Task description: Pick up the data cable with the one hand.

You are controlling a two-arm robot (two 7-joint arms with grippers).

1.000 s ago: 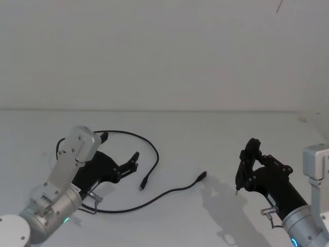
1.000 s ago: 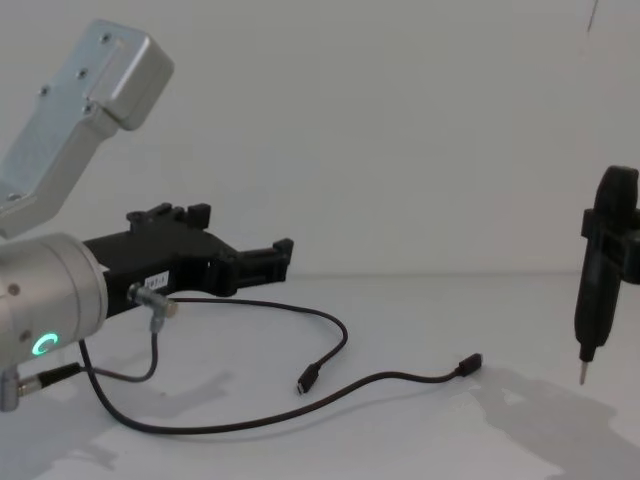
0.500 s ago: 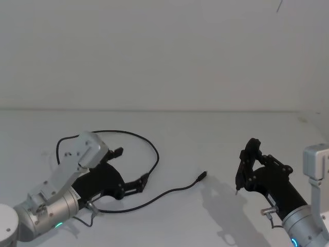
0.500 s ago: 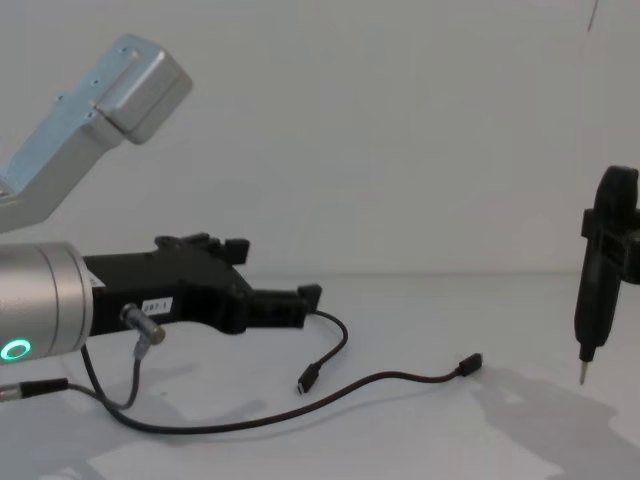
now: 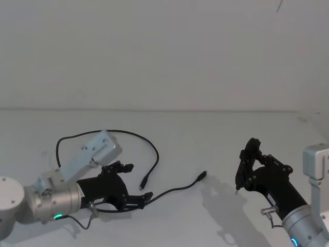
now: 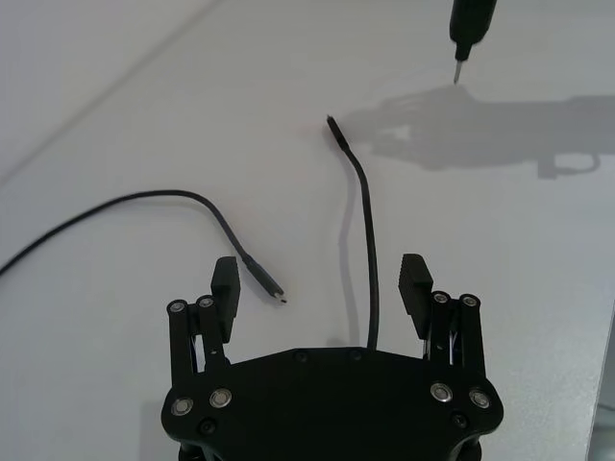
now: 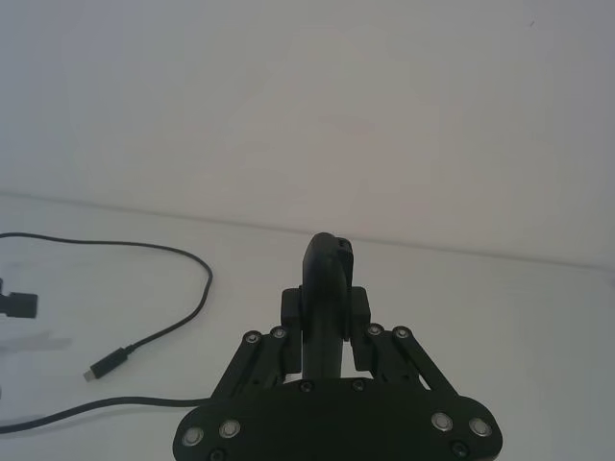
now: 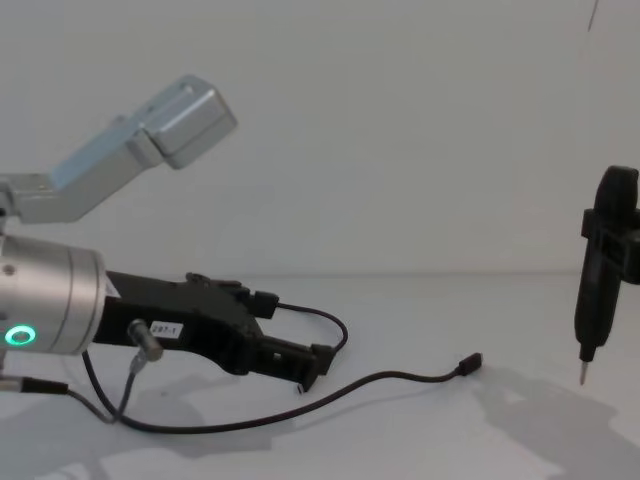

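Low over the desk, the left gripper holds its jaws wide apart, empty, one strand of the data cable lying between them. Far right, the right gripper's jaws clamp a slim black tool.

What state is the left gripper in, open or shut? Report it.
Open. The left gripper has its fingers apart, and the data cable runs between them, ungripped.
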